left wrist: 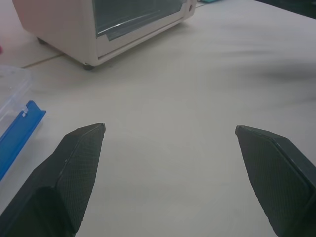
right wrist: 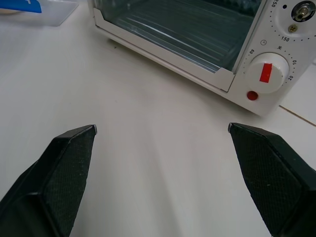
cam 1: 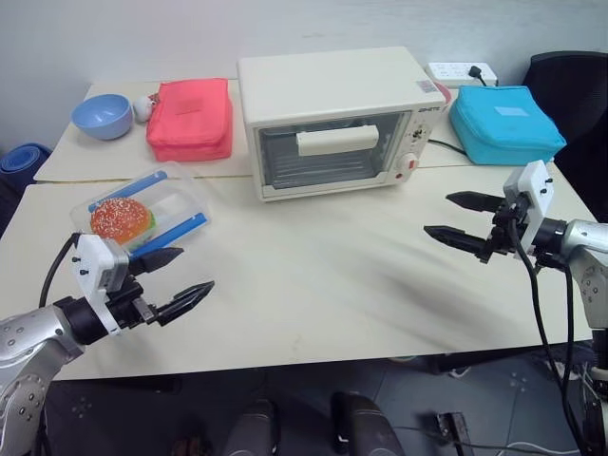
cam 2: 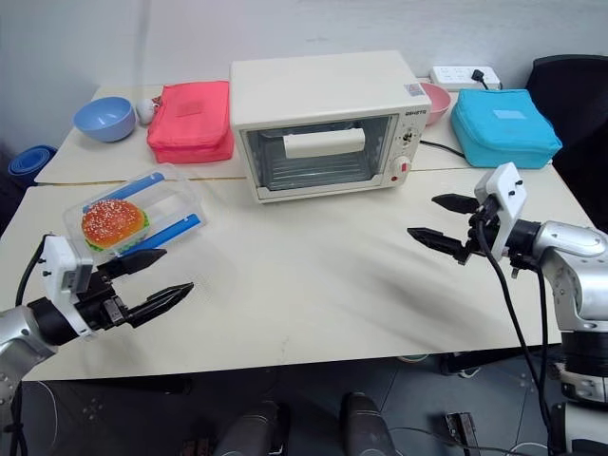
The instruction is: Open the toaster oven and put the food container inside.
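Left eye view: left tool point(cam 1: 182, 274) hangs over the near-left part of the counter point(cam 1: 313, 275), fingers spread wide, nothing between them. Its upper finger tip sits just beside the near edge of the food container point(cam 1: 142, 217); can't tell if it touches. Left wrist view confirms: both fingers point(left wrist: 74, 168) far apart over bare counter, container's blue clip at the side.

Right tool point(cam 1: 463, 220) hangs over the right side of the counter, also wide and empty, pointing toward the middle. Right wrist view looks between its fingers at the lower right corner of the toaster oven point(right wrist: 207, 54): red-marked knob and red button, glass door closed.

Food container lies on the counter at the left, no lid on, burger point(cam 1: 121, 218) sitting open in the clear plastic, blue clips along both long sides. It is well apart from the oven.

Toaster oven stands at the back middle of the counter, door shut, bar handle point(cam 1: 337, 140) across the glass.

Around it: red pouch point(cam 1: 192, 118) just left of the oven, blue bowl point(cam 1: 103, 116) further left, blue pouch point(cam 1: 503, 123) to the right, power strip point(cam 1: 462, 72) behind that.
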